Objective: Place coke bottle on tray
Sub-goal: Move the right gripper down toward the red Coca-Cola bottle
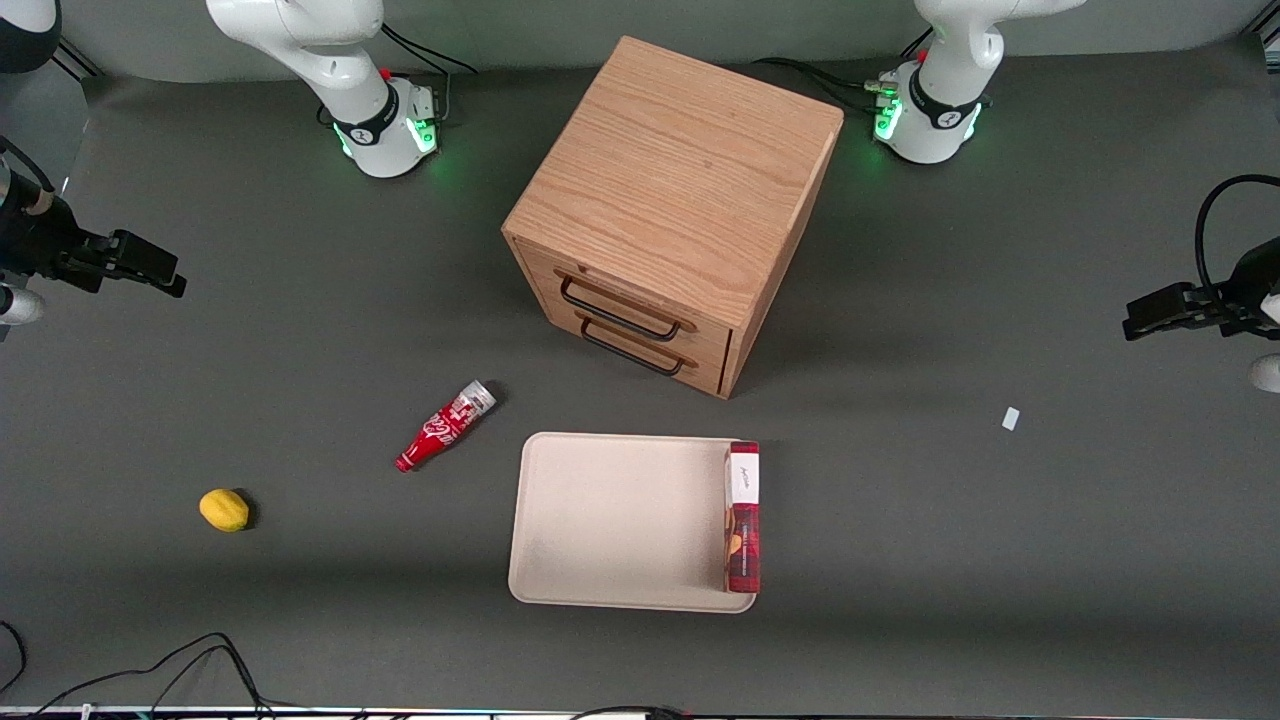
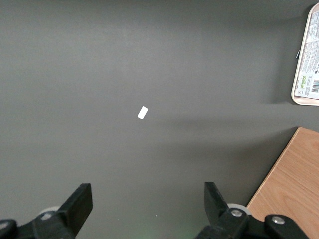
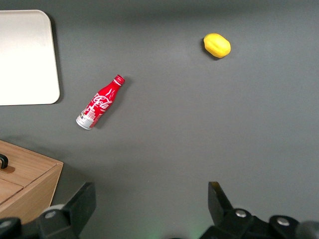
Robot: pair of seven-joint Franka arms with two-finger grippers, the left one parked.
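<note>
Bottle (image 1: 446,425): red, white script, silver base, red cap. Lies on its side on the grey table (image 1: 200,620), untouched, slantwise: cap toward the front edge, base toward the cabinet. Just beside the tray's corner that lies toward the working arm's end, apart from the rim. Also seen from the right wrist (image 3: 99,102), lying between tray and lemon.

Tray (image 1: 615,520): cream, rectangular, rounded corners, low rim. On the table in front of the cabinet, nearer the front edge than the bottle. Its bare floor shows over most of its area. Two corners appear in the right wrist view (image 3: 25,57).

Box (image 1: 743,515): long, red, white label. Rests along the tray's edge toward the parked arm's end, running that edge's whole length.

Cabinet (image 1: 675,205): wooden, two drawers with dark wire handles, turned at an angle, near the table's middle.

Lemon (image 1: 224,510): yellow, on the table toward the working arm's end, well apart from the bottle; nearer the front edge than the bottle. Right wrist view (image 3: 217,45).

Tag (image 1: 1010,418): small, white, flat on the table toward the parked arm's end.

Gripper (image 3: 152,206): raised above the table near the edge at the working arm's end, well apart from the bottle. Fingers spread wide, nothing between them.
</note>
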